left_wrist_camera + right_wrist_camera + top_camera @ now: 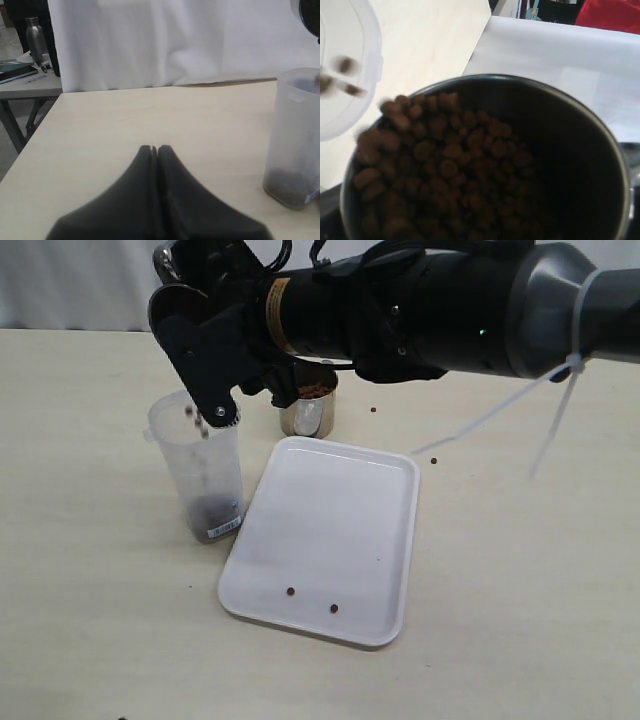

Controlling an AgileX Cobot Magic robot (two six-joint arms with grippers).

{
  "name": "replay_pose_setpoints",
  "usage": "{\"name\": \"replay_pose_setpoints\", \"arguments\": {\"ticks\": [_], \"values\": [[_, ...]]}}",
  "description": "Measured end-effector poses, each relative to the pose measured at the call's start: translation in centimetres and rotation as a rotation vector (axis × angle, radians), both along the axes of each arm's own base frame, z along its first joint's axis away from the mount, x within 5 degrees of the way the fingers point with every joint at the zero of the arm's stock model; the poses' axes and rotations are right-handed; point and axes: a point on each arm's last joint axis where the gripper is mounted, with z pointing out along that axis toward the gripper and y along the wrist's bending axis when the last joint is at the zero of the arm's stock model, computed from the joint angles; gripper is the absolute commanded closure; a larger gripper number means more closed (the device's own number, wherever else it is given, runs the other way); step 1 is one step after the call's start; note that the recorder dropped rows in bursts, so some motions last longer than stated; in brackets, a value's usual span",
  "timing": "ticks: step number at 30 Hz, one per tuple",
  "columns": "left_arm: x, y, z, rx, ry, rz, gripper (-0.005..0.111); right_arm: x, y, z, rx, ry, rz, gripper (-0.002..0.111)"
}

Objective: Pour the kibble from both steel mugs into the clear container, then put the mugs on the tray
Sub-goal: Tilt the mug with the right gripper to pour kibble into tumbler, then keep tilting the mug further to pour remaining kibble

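My right gripper [205,370] reaches across to the left, shut on a steel mug [600,150] that it holds tilted over the clear container [198,472]. Kibble [445,165] fills the mug to its lip, and a few pellets [346,64] are falling into the container's mouth [342,75]. A thin dark layer of kibble [292,184] lies at the container's bottom. The second steel mug [309,406], full of kibble, stands behind the white tray [330,495]. My left gripper [155,148] is shut and empty, held well above the table.
Two stray pellets [290,591] lie on the tray near its front edge. More loose pellets [374,409] dot the table to the right of the standing mug. A white curtain [165,40] backs the table, whose left edge [30,140] shows in the left wrist view.
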Motion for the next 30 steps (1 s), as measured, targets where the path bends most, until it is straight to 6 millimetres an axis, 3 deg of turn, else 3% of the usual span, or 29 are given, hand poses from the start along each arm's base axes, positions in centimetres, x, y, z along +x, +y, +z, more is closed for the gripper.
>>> {"name": "replay_pose_setpoints", "arguments": {"ticks": [30], "values": [[0.0,0.0,0.0,0.0,0.0,0.0,0.107,0.81,0.73,-0.04,-0.027,-0.05,0.005,0.103]]}}
